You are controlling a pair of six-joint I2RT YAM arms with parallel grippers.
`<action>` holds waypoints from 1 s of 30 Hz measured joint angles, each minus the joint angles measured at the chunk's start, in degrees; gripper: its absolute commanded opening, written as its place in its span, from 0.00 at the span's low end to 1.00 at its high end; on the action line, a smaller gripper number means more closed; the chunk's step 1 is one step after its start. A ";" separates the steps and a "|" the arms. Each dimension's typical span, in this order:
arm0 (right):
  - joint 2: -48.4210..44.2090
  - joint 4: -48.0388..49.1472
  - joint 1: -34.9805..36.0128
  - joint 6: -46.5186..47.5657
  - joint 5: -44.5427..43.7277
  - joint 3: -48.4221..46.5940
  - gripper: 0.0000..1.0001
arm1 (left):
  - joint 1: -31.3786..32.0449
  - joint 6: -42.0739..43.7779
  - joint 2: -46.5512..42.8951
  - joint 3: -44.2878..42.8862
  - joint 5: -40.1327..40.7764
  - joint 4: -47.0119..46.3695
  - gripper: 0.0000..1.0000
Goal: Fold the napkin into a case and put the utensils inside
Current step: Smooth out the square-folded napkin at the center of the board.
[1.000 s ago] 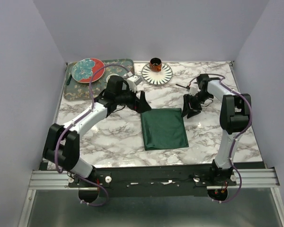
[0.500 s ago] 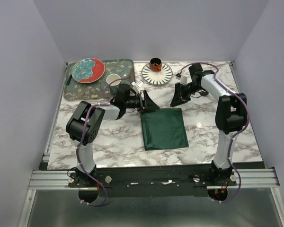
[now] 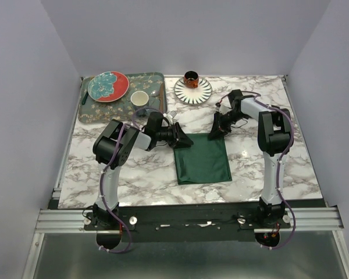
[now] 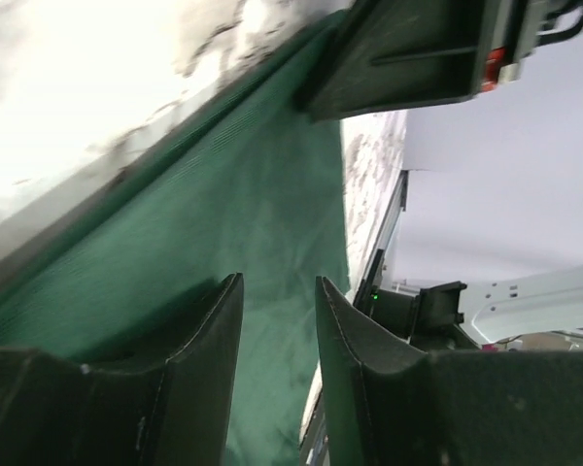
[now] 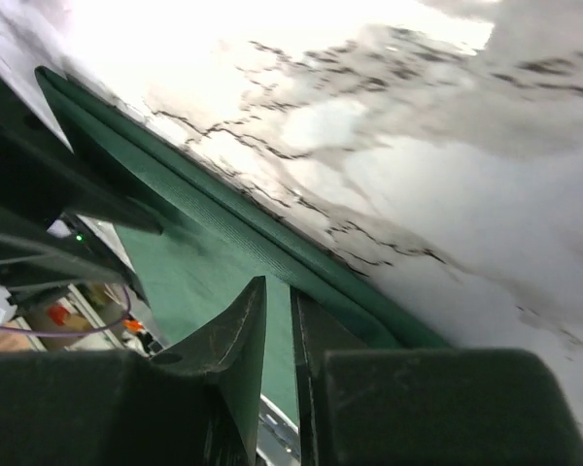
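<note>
The dark green napkin (image 3: pixel 202 160) lies flat, folded to a rectangle, in the middle of the marble table (image 3: pixel 279 157). My left gripper (image 3: pixel 185 141) lies low at its far left corner. In the left wrist view the jaws (image 4: pixel 277 282) stand apart with a clear gap over the cloth (image 4: pixel 262 194). My right gripper (image 3: pixel 215 132) is down at the far right corner. Its jaws (image 5: pixel 278 286) stand over the napkin's edge (image 5: pixel 194 262) with only a thin slit between them, and a pinch on the cloth does not show. The utensils are on the tray.
At the back left a patterned tray (image 3: pixel 157 77) holds a red and teal plate (image 3: pixel 107 86) and a white cup (image 3: pixel 139 98). A striped plate (image 3: pixel 205 92) with a small orange cup (image 3: pixel 191 78) sits at the back centre.
Both grippers have come down onto the napkin's far corners and their jaws have narrowed. The left arm has folded in toward the cloth. The napkin has not moved.
</note>
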State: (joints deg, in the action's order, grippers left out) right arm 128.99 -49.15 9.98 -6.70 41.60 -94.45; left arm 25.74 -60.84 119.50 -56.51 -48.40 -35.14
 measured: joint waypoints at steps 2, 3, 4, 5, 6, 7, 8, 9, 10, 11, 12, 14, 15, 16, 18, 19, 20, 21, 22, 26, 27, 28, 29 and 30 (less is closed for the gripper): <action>0.20 -0.07 -0.37 -0.79 -0.59 0.28 0.24 | -0.35 -0.02 1.01 0.48 0.44 0.37 0.42; 0.20 -0.07 -0.46 -0.85 -0.83 0.28 0.24 | -0.50 0.04 1.27 0.57 0.66 0.94 0.42; 0.20 -0.07 -0.57 -1.07 -1.18 0.28 0.24 | -0.70 0.07 1.49 0.57 0.96 1.25 0.43; 0.20 -0.09 -0.57 -1.31 -1.42 0.26 0.24 | -0.96 -0.02 1.62 0.61 1.05 1.42 0.44; 0.20 -0.09 -0.57 -1.46 -1.73 0.26 0.24 | -1.18 -0.07 1.62 0.72 1.07 1.40 0.45; 0.20 -0.11 -0.57 -1.60 -1.99 0.22 0.24 | -1.75 -0.09 1.62 0.94 1.03 1.38 0.49; 0.17 -0.13 -0.57 -1.75 -2.27 0.20 0.24 | -2.05 -0.15 1.62 1.03 1.01 1.36 0.50; 0.17 -0.17 -0.57 -1.86 -2.38 0.15 0.24 | -2.56 -0.39 1.55 1.46 0.81 0.96 0.51; 0.17 -0.22 -0.57 -1.92 -2.56 0.11 0.24 | -3.06 -0.74 1.29 1.99 0.42 0.35 0.54; 0.17 -0.26 -0.57 -1.97 -2.71 0.09 0.24 | -3.45 -0.79 0.98 2.54 0.15 -0.24 0.56; 0.15 -0.37 -0.57 -2.03 -2.86 0.00 0.24 | -3.76 -0.94 0.52 3.43 -0.15 -1.05 0.59; 0.11 -0.52 -0.55 -2.03 -3.30 -0.15 0.24 | -4.46 -1.14 -1.77 6.47 -0.55 -2.16 0.65; 0.11 -0.57 -0.55 -2.03 -3.39 -0.15 0.24 | -4.63 -0.98 -3.04 7.72 -0.76 -2.27 0.68; 0.09 -0.59 -0.55 -2.01 -3.39 -0.15 0.24 | -4.74 -0.90 -4.20 8.81 -0.92 -2.08 0.70; 0.09 -0.59 -0.55 -1.97 -3.39 -0.15 0.24 | -4.24 -0.94 -8.11 10.95 -1.33 -2.14 0.72; 0.07 -0.59 -0.55 -1.90 -3.39 -0.15 0.24 | -3.34 -1.25 -10.14 11.54 -1.53 -2.54 0.74; 0.07 -0.59 -0.55 -1.88 -3.37 -0.15 0.24 | -2.29 -1.73 -11.63 11.87 -1.68 -3.69 0.75; 0.07 -0.59 -0.55 -1.86 -3.39 -0.15 0.24 | -0.85 -2.58 -12.76 12.00 -1.77 -5.31 0.76; 0.04 -0.59 -0.55 -1.86 -3.39 -0.15 0.24 | 0.90 -3.93 -13.46 12.00 -1.84 -7.50 0.76; 0.02 -0.61 -0.55 -1.84 -3.43 -0.15 0.24 | 5.99 -9.42 -11.65 13.07 -1.90 -16.22 0.76; 0.02 -0.63 -0.55 -1.84 -3.43 -0.15 0.24 | 6.64 -10.71 -10.01 13.53 -1.90 -18.12 0.76; 0.00 -0.66 -0.55 -1.84 -3.48 -0.15 0.24 | 6.91 -11.85 -8.26 13.88 -1.88 -19.47 0.76; 0.00 -0.66 -0.55 -1.84 -3.52 -0.15 0.24 | 6.91 -13.07 -6.25 14.29 -1.70 -20.15 0.76; 0.00 -0.66 -0.55 -1.84 -3.56 -0.15 0.24 | 6.78 -13.73 -4.66 14.73 -1.62 -20.33 0.77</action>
State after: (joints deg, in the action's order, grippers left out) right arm 128.99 -49.80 9.43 -8.54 38.04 -94.61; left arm 32.51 -74.56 114.85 -41.78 -50.02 -55.46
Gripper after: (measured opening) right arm 0.240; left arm 0.758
